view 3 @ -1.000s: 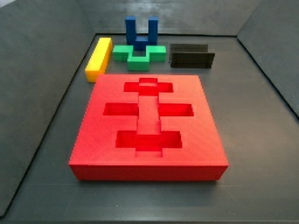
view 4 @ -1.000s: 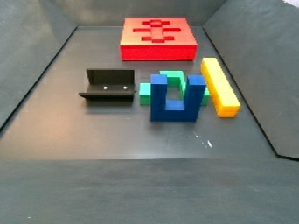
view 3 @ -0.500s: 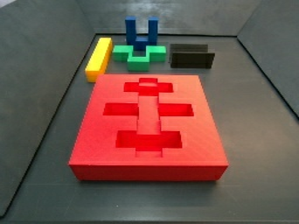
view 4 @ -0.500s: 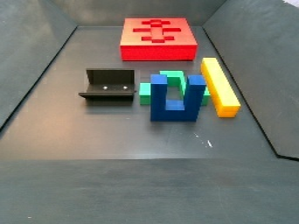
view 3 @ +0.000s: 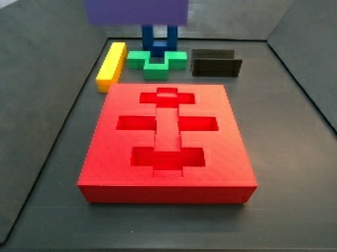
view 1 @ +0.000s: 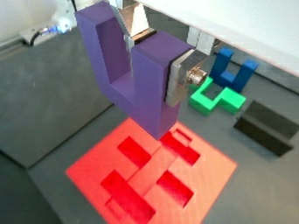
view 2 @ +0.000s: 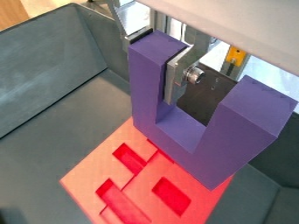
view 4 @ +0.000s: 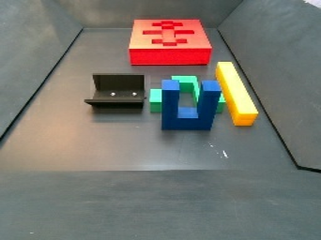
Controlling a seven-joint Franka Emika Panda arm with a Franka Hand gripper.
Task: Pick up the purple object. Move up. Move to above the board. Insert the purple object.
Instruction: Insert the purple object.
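My gripper (view 1: 149,54) is shut on one prong of the purple object (view 1: 131,70), a U-shaped block hanging with its base down. A silver finger (view 1: 179,77) presses the prong's side; the opposite finger is mostly hidden. Both wrist views show the block (view 2: 193,118) held above the red board (view 1: 87,162), whose cross-shaped cut-outs lie below it (view 2: 82,179). In a side view only the purple object's base (view 3: 137,12) shows at the top edge, above the far end of the board (view 3: 105,157); the gripper is out of frame there. The board (view 4: 201,52) lies far back in a side view without gripper or block.
Beyond the board stand a yellow bar (view 3: 110,65), a green block (view 3: 158,63), a dark blue two-pronged piece (view 3: 161,37) and the dark fixture (view 3: 218,64). They also show in a side view: yellow bar (view 4: 236,92), blue piece (view 4: 189,103), fixture (view 4: 115,92). Grey walls surround the floor.
The purple object has come into a side view at its top edge, where nothing purple showed before. The pieces on the floor have not moved.
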